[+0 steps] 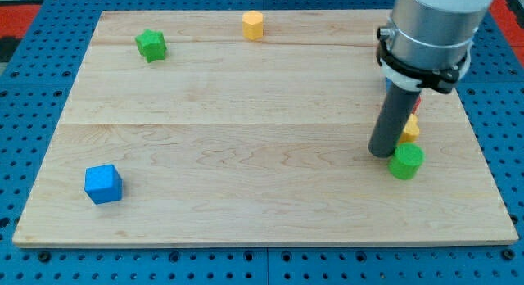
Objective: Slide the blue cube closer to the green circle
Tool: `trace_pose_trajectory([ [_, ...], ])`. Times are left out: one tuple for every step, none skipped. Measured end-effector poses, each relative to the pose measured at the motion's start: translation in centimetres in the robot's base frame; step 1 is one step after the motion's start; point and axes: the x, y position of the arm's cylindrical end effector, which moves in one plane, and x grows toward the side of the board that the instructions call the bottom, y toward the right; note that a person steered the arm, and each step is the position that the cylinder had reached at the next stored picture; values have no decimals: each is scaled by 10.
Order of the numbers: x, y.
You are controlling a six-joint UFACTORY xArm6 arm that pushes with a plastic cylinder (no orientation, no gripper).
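Observation:
The blue cube (103,184) sits near the view's bottom left corner of the wooden board (246,137). The green circle (406,161), a short green cylinder, sits at the view's right, below the middle. My tip (381,153) rests on the board just left of the green circle, almost touching it. The blue cube is far to the left of my tip, across most of the board.
A green star-shaped block (151,45) sits at the top left. A yellow hexagonal block (253,25) sits at the top centre. A yellow block (411,128), a red block (417,101) and a blue block (388,84) are partly hidden behind the rod.

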Motion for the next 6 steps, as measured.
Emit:
trace_pose_trajectory([
  [-1, -17],
  [-17, -68],
  [-17, -132],
  [-21, -197],
  [-36, -260],
  [-50, -321],
])
